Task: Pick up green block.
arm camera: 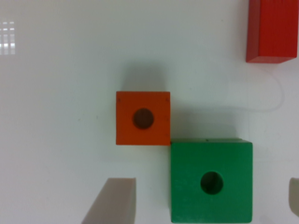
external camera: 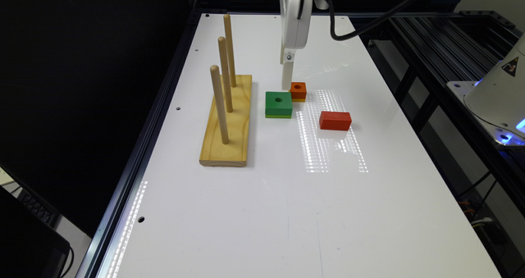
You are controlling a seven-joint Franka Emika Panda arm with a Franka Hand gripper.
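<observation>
So I'm hovering the claw (arm camera: 208, 200) right over the green block (external camera: 279, 104), and it's spread wide with nothing between the fingers (arm camera: 112, 200). In the wrist view one finger sits off one side of the block and the other just peeks in past the opposite side, so the block looks roughly bracketed already. The block lies flat on the tabletop (external camera: 262, 212), around the middle of its width and toward the far half, round hole facing up.

What I'd do from here: come straight down, keep the fingers square to two opposite faces, and close on the sides, not over the hole. It's a chunky flat piece with a lighter layer underneath, so I reckon going low enough to grab the full height gives the steadiest hold.

The annoying bit is the orange block (external camera: 298, 91). Its corner sits touching or almost touching a corner of the green one, I can't tell which. One finger comes down on that side, so I'd watch it doesn't clip the orange piece or drag it along when I lift.

The red block (external camera: 335, 120) is well apart, toward the exterior view's right, no worry. The wooden peg stand (external camera: 227, 122) with its three pegs sits beside the green block on the other side, near enough that I'd lift straight up before swinging anywhere.
</observation>
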